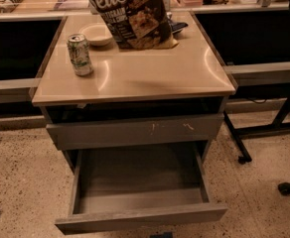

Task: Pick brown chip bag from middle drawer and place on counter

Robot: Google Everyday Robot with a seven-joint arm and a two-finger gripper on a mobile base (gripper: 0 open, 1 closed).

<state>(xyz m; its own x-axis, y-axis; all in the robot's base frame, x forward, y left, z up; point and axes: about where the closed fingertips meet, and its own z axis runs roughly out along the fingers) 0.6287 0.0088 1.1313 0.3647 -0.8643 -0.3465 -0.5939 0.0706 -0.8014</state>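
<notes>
The gripper is outside the camera view, so I cannot tell how far open it is, whether it has hold of anything, or how the other things lie relative to it.

The brown chip bag point(132, 16) stands upright over the far middle of the counter point(150, 78), its white "Sea Salt" lettering facing the camera and its top cut off by the upper edge of the view. Its lower edge is at the counter surface; I cannot tell whether it rests there or hangs just above.

Left of the bag and just beside it sits a small white bowl point(96, 34). Nearer the camera stands a green-and-white soda can point(80, 54), upright and apart from the bag. A blue-and-white snack bag point(177, 26) peeks out from behind the chip bag's right side.

Below the counter, the shallow drawer front with scratch marks point(135, 132) is closed. Under it the middle drawer point(140, 217) is pulled well out, its grey interior bare. The cabinet stands on a speckled floor point(16, 172), and a black desk leg point(234, 138) stands to its right.
</notes>
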